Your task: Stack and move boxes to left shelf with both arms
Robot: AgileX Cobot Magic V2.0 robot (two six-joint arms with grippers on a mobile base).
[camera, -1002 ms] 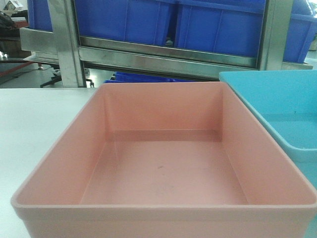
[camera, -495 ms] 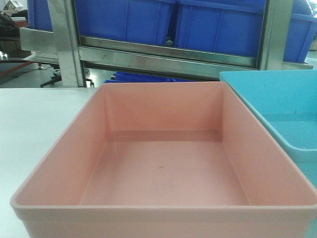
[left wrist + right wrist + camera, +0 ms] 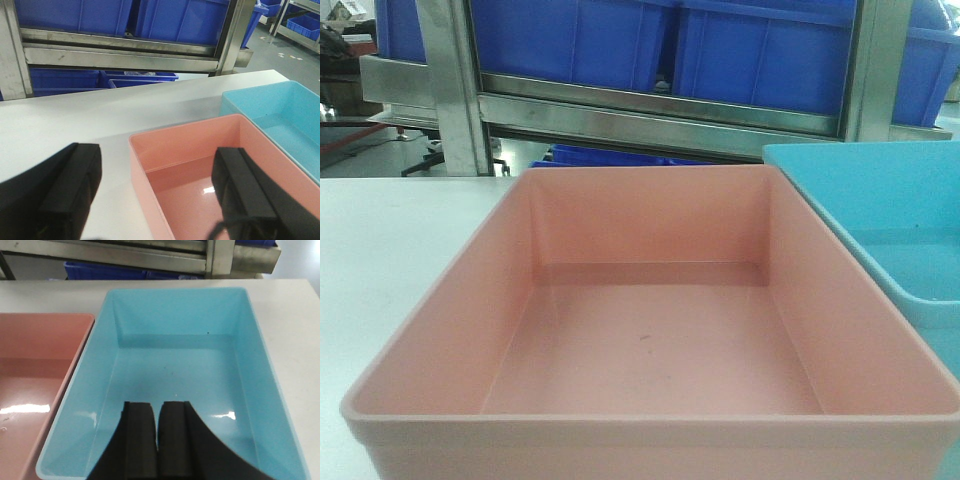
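nothing has shifted: left pincer (image 3: 155, 164), wide open and empty, is held up clear of the salmon pink bin (image 3: 200, 165) on the counter (image 3: 75, 115); right pincer (image 3: 157, 416), nearly shut and empty, hangs over the sky blue bin (image 3: 175, 355) just beside it.

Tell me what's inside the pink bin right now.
Nothing: the salmon pink bin shows a bare floor with faint scuffs. In the left wrist view, one finger of the left gripper covers part of the floor.
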